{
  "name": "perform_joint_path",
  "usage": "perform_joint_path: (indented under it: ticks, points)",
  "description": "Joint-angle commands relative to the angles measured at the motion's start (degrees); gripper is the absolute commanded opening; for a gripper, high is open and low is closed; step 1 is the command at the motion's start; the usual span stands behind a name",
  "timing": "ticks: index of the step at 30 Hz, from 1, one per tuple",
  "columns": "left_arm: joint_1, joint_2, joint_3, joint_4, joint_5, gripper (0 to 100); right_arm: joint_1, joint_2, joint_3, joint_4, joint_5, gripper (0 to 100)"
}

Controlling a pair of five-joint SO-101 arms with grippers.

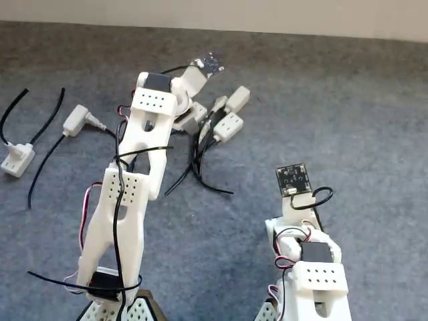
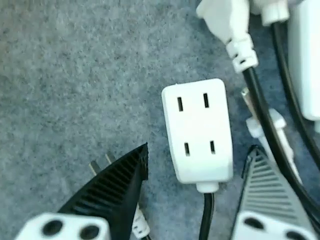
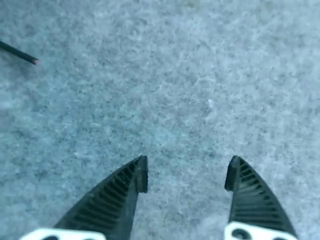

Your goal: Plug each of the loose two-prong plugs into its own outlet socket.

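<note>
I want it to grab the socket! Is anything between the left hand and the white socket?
Nothing visible. The left hand hangs open right over the white socket, whose slots face up, uncovered. A plug pokes out beside one finger, and black cords run beside the other.

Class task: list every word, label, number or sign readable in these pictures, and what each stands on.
None can be read.
The white outlet block shows only bare slots, no lettering.
The small circuit board on an arm: any print is too small to read.

Grey table (image 1: 361,100): white sockets (image 1: 227,126), plugs (image 1: 79,120), black cords (image 2: 206,222).
</note>
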Motion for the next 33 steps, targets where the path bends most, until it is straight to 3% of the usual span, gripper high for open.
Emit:
perform_joint_path:
  ticks: [1,3,6,10,15,18,22,33]
  points:
    - [-0.4,0.5,-0.2,-1.3,-0.4,30,-2.2,-0.8,-0.2,-1.0,0.4,25.2]
    - [-0.3,1.1,-0.2,-1.3,-0.4,24,-2.2,-0.8,-0.2,-1.0,0.4,25.2]
    - [-0.1,1.1,-0.3,-0.9,-2.2,1,-2.3,-0.8,-0.2,-1.0,0.4,25.2]
    - [0.0,-1.2,-1.4,5.5,-3.3,1,-2.3,-0.8,-0.2,-1.0,0.4,25.2]
    - [-0.4,-7.3,-7.6,21.3,-4.7,0,-2.3,-0.8,-0.2,-1.0,0.4,25.2]
    - [-2.3,-14.4,-4.6,23.1,-4.4,0,-2.3,-0.8,-0.2,-1.0,0.5,25.2]
    - [-3.4,-29.5,15.4,23.1,-9.2,0,-2.4,-0.8,-0.2,-1.0,0.5,25.2]
    - [4.4,-80.7,83.5,20.2,-21.8,0,-2.4,-0.8,-0.1,-2.2,0.5,25.2]
